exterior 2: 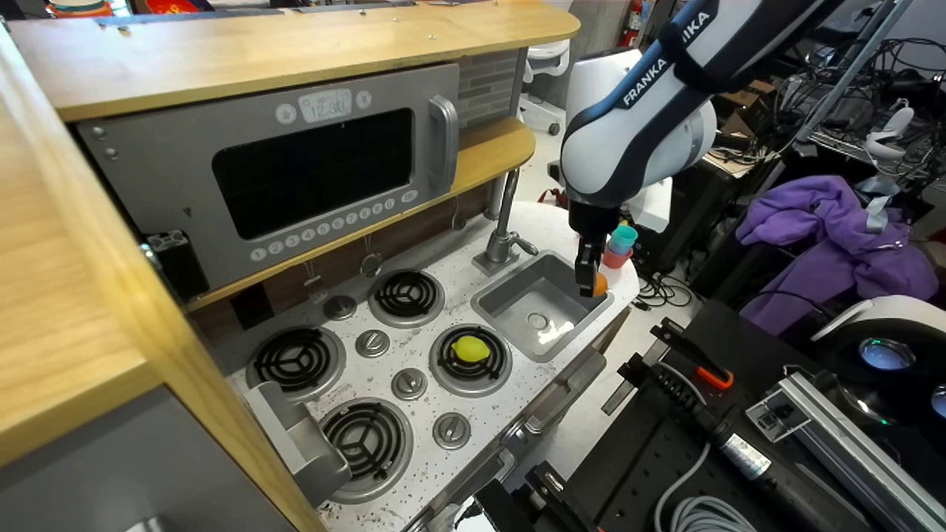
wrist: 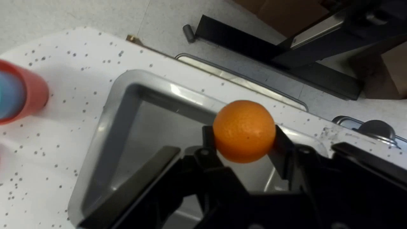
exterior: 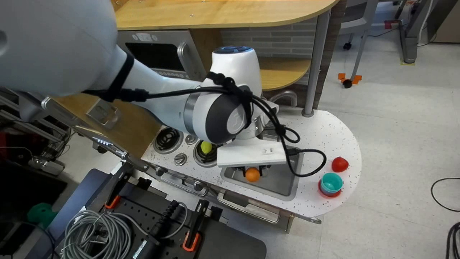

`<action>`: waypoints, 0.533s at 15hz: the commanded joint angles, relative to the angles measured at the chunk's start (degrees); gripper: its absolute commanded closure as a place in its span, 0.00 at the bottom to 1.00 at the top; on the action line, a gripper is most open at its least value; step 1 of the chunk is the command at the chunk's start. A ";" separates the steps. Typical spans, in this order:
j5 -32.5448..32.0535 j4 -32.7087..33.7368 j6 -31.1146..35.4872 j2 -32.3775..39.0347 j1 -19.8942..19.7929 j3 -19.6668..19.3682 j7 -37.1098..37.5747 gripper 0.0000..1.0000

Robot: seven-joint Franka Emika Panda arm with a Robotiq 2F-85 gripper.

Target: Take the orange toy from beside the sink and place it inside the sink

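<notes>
The orange toy [exterior: 252, 175] is round and orange. My gripper [wrist: 243, 130] is shut on it, with one black finger against each side. The toy shows in the wrist view [wrist: 244, 136] and is partly hidden behind the gripper [exterior 2: 586, 277] in an exterior view [exterior 2: 601, 284]. The sink [exterior: 276, 191] is a grey rectangular metal basin in the white counter. The gripper holds the toy in the air above the sink, apart from its floor. In the wrist view the toy overlaps the front rim of the sink [wrist: 106, 121]. The arm hides part of the sink.
A faucet [exterior 2: 499, 247] stands behind the sink. A red toy [exterior: 340, 164] and stacked cups [exterior: 331, 182] stand on the counter beside the sink. A yellow-green toy [exterior 2: 471, 349] lies on a burner. A shelf [exterior: 285, 73] and a microwave [exterior 2: 318, 162] rise behind the counter.
</notes>
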 commanded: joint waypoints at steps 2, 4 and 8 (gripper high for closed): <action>-1.89 -10.58 4.81 -5.08 4.43 -2.72 13.89 0.81; -1.51 -10.31 5.81 -3.84 6.87 -4.17 21.13 0.81; -1.81 -7.64 6.17 -1.84 11.17 -7.03 31.67 0.81</action>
